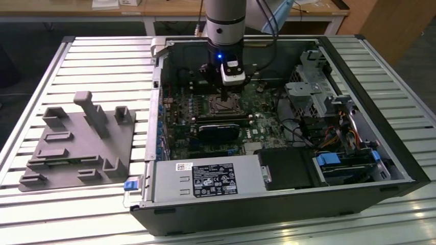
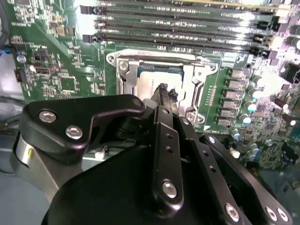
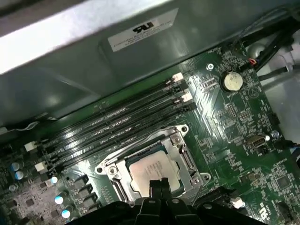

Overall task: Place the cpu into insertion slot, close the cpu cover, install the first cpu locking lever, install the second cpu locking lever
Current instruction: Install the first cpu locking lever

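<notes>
Above the cpu (image 3: pixel 150 168), the claw (image 3: pixel 158 184) hangs closed tight, gripping nothing.

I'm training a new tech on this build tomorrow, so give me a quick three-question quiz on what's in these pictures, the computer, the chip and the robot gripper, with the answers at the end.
1. Fill in the blank: the grey fixture block sits on the table to the exterior view's ____ of the computer case.
2. True or false: the cpu lies in the insertion slot.
3. Pick one. The gripper hangs: A, right over the cpu; B, over the grey fixture block; C, outside the computer case.

Key: 1 left. 2 true. 3 A.
</notes>
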Action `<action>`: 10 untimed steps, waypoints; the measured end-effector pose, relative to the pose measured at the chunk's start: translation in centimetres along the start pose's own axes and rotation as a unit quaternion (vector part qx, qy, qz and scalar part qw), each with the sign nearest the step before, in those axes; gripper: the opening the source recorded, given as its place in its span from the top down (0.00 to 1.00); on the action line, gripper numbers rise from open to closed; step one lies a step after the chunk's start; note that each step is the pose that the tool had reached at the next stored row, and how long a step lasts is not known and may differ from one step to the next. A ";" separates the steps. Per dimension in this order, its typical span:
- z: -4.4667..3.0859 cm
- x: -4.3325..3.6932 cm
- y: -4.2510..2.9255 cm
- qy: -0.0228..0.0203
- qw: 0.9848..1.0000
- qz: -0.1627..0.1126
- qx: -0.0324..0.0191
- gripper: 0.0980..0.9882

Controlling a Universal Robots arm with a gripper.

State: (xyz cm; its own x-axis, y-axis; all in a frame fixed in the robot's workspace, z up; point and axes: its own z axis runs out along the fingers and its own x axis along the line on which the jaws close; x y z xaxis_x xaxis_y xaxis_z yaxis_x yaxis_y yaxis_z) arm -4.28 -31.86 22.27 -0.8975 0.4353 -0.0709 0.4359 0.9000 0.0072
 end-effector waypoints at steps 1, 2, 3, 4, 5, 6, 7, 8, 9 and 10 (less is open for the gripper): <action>0.00 0.00 0.00 0.000 1.000 -0.009 -0.001 0.99; 0.00 0.00 0.00 0.000 1.000 -0.018 -0.001 0.99; 0.00 0.00 0.00 0.000 1.000 -0.027 -0.002 0.99; 0.01 0.00 0.00 0.000 0.999 -0.035 -0.003 0.99; 0.01 0.00 0.00 0.000 0.999 -0.044 -0.003 0.99; 0.02 0.00 0.00 0.000 0.999 -0.053 -0.004 0.99; 0.02 0.00 0.00 0.000 0.998 -0.062 -0.004 0.99; 0.03 0.00 0.00 0.000 0.998 -0.070 -0.005 0.99; 0.03 0.00 0.00 0.001 0.997 -0.077 -0.005 0.99; 0.04 -0.02 0.01 0.001 0.997 -0.082 -0.006 0.99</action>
State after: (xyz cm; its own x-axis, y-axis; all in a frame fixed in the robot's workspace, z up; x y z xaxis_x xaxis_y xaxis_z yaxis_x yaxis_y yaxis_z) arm -4.25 -31.86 22.23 -0.9565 0.2830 -0.0708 0.2832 0.9590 0.0070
